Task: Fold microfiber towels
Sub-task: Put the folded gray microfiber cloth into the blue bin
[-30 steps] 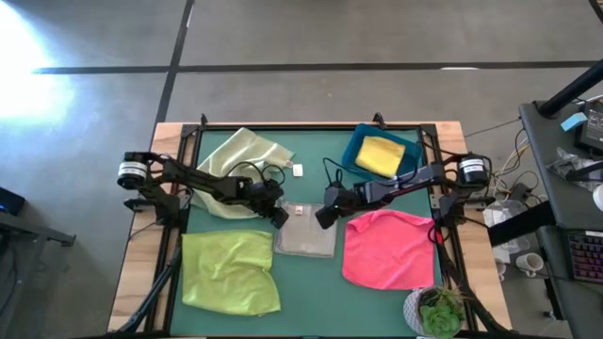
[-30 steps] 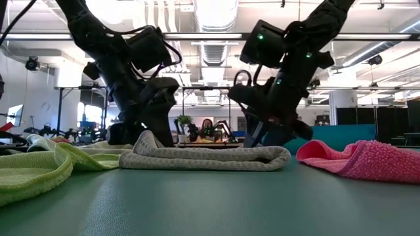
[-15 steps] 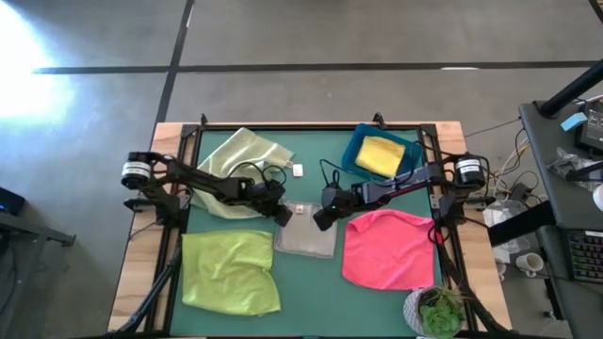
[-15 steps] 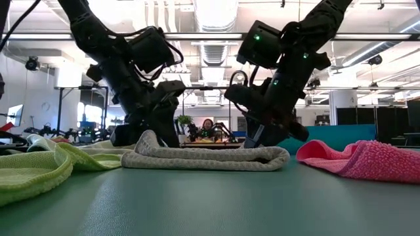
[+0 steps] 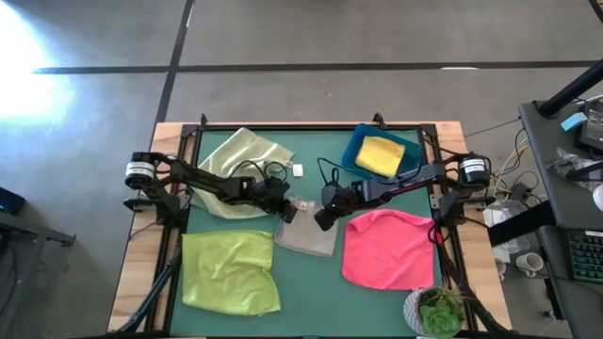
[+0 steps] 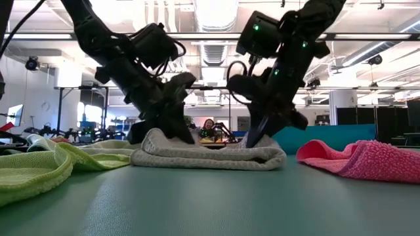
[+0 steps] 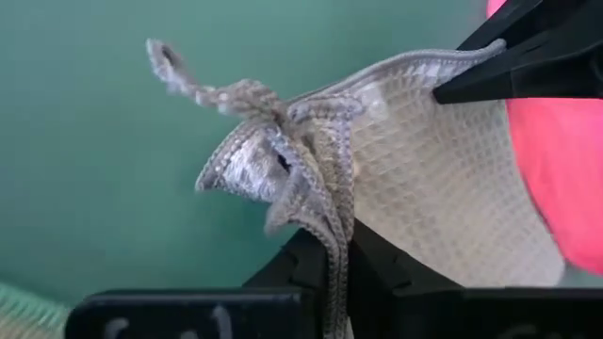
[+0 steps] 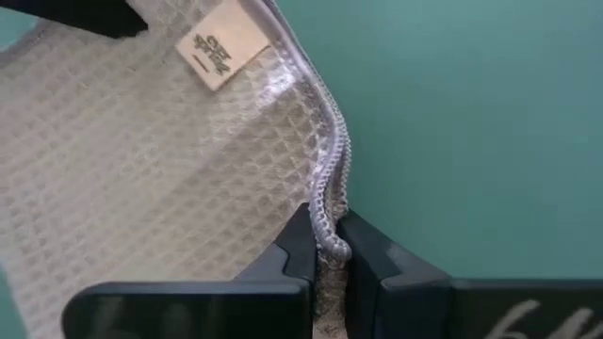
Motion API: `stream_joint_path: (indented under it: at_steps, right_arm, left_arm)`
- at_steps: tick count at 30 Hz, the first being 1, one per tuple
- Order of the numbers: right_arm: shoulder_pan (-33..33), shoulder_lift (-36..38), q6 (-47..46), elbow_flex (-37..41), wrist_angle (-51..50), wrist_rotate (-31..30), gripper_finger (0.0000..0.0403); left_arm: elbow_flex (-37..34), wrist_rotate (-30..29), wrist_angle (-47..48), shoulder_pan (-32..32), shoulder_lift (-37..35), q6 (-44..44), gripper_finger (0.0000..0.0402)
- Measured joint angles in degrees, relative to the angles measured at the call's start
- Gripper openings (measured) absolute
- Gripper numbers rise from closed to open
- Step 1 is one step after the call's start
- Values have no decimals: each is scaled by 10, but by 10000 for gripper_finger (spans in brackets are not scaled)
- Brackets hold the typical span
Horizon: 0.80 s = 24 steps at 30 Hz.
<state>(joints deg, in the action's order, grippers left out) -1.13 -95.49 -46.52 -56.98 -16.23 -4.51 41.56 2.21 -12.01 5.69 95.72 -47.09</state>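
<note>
Left side of the table (image 5: 311,282): the pale green towel (image 5: 243,156) lies crumpled at the far left, and the lime green towel (image 5: 230,271) lies spread at the near left corner. In the low view the lime green towel (image 6: 29,172) fills the left foreground.

Centre: the light grey towel (image 5: 306,233) lies folded on the green surface between the two arms. The left pincer (image 5: 285,208) is at the towel's far left corner. In the left wrist view its two fingers are clamped together on a bunched, hemmed edge of the light grey towel (image 7: 424,188), which rises between them. The right pincer (image 5: 320,218) is at the far right corner of the same towel. In the right wrist view its fingers (image 8: 300,247) are closed on the stitched hem of the light grey towel (image 8: 141,169), near a small white sewn label (image 8: 211,49). In the low view both pincers are raising the towel's far edge, the left pincer (image 6: 172,128) on one end and the right pincer (image 6: 259,134) on the other.

Right side: the blue bin (image 5: 360,148) stands at the far right of the table and holds the yellow towel (image 5: 381,155), which lies inside it. The hot pink towel (image 5: 388,250) lies spread on the near right of the table, just beside the grey one. A small potted plant (image 5: 439,311) sits at the near right corner.
</note>
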Motion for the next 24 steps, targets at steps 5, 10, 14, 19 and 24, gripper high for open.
stream_joint_path:
  at_steps: [5,10,14,19,24]
  right_arm:
    - [0,50,0,0,-30,-20,14]
    - [0,107,0,0,-61,-47,14]
    - [0,153,0,0,-100,-77,14]
    - [0,209,-18,0,-178,-127,13]
    - [0,260,-24,0,-220,-176,13]
  left_arm:
    - [27,0,-1,0,-1,6,3]
    - [65,-13,-1,3,-1,39,3]
    - [100,-23,-1,12,-2,61,2]
    - [147,-44,0,33,-2,104,2]
    - [190,-48,1,58,-2,153,2]
